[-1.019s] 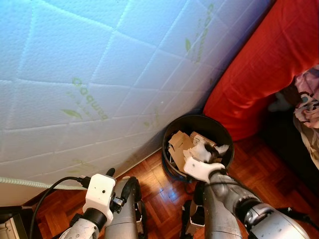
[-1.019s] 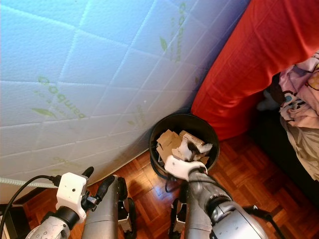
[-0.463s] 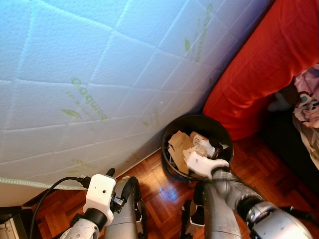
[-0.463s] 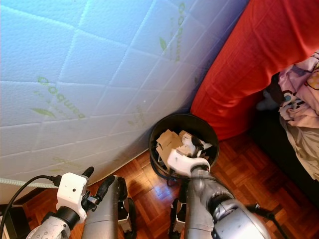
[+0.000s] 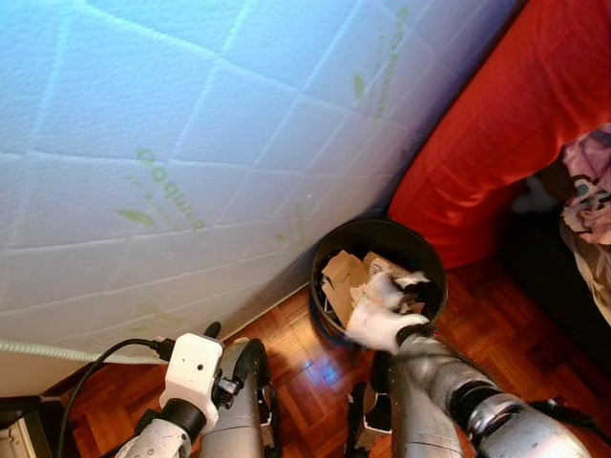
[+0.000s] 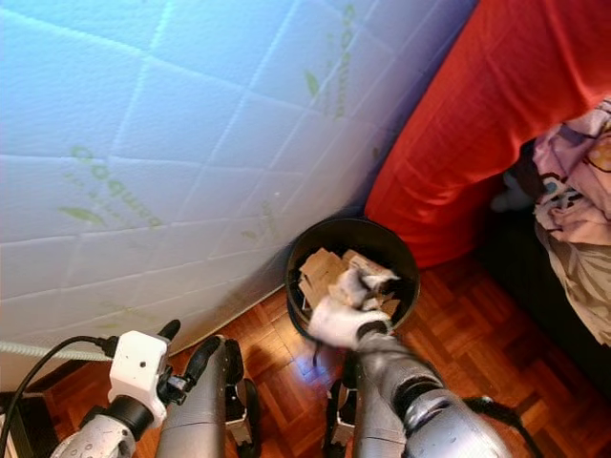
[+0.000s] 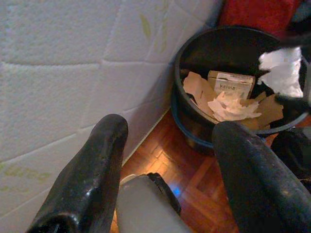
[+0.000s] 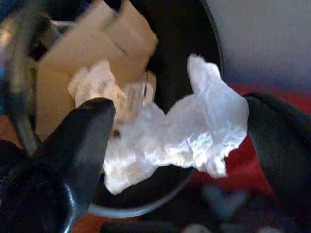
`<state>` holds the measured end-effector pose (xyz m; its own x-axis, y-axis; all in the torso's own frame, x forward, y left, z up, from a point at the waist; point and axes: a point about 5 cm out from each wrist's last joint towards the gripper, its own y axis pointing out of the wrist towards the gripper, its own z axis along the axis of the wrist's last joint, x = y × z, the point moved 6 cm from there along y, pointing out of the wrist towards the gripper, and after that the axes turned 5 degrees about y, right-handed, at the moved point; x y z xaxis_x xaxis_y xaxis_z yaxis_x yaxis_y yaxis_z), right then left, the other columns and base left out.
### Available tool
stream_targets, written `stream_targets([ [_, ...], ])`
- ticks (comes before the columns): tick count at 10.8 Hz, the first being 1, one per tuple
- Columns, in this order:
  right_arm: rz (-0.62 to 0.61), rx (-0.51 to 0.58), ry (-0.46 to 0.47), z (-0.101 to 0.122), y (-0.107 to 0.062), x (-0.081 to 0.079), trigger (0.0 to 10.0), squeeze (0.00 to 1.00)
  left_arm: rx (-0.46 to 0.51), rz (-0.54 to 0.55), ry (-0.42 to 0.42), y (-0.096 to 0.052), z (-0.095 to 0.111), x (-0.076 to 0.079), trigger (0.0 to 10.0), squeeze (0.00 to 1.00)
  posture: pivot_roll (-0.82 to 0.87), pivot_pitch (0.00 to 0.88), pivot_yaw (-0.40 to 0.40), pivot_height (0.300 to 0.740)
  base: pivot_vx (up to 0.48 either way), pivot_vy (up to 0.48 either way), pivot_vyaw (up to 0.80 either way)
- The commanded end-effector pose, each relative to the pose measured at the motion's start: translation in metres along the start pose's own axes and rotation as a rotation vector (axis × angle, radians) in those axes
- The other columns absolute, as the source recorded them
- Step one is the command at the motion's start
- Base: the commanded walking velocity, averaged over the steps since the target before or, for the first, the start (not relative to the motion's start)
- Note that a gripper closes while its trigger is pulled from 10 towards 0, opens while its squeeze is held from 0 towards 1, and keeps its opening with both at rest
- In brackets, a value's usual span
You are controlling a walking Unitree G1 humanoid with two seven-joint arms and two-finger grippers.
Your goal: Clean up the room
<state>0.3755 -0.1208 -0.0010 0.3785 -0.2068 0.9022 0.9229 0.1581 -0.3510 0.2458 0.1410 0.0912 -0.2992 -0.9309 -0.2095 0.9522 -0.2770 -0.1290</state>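
A black round bin (image 5: 321,303) stands on the parquet against the mattress, with torn cardboard pieces (image 5: 336,271) and a small box (image 7: 231,85) inside. My right gripper (image 5: 397,286) hangs over the bin's near rim, blurred by motion, open wide, with a crumpled white paper (image 8: 194,126) that spans the gap between its two black fingers (image 8: 82,136). That paper (image 7: 283,72) is also seen above the bin's far side in the left wrist view. My left gripper (image 7: 172,131) is low at the left, open with nothing in it, pointing towards the bin.
A white quilted mattress (image 5: 191,143) leans across the left and top. A red cover (image 5: 496,134) drapes behind the bin. Patterned clothing (image 5: 587,191) lies at the right edge. A black cable (image 5: 95,358) runs by my left wrist. Parquet floor (image 5: 296,372) lies between bin and legs.
My right wrist has turned over the bin and drifted slightly towards me, the white paper still between its open fingers. The left arm has stayed put.
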Motion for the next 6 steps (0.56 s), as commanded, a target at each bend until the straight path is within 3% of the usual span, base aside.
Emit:
stream_targets([
  [1, 0.043, 0.018, -0.067, 0.001, -0.004, -0.015, 10.0, 0.00, -0.037, -0.004, 0.006, -0.005, -0.010, 0.002, 10.0, 0.00, 0.28, 0.394, 0.001, 0.610, 0.000, 0.000, 0.00],
  [4, 0.128, 0.055, -0.202, 0.000, -0.007, -0.027, 10.0, 0.00, -0.043, -0.004, 0.011, -0.005, -0.011, 0.001, 10.0, 0.00, 0.28, 0.395, 0.001, 0.610, 0.000, 0.000, 0.00],
  [6, 0.093, -0.147, 0.202, -0.027, -0.007, -0.019, 10.0, 0.00, -0.043, -0.006, 0.012, -0.005, -0.011, 0.002, 10.0, 0.00, 0.28, 0.398, 0.003, 0.610, 0.000, 0.000, 0.00],
])
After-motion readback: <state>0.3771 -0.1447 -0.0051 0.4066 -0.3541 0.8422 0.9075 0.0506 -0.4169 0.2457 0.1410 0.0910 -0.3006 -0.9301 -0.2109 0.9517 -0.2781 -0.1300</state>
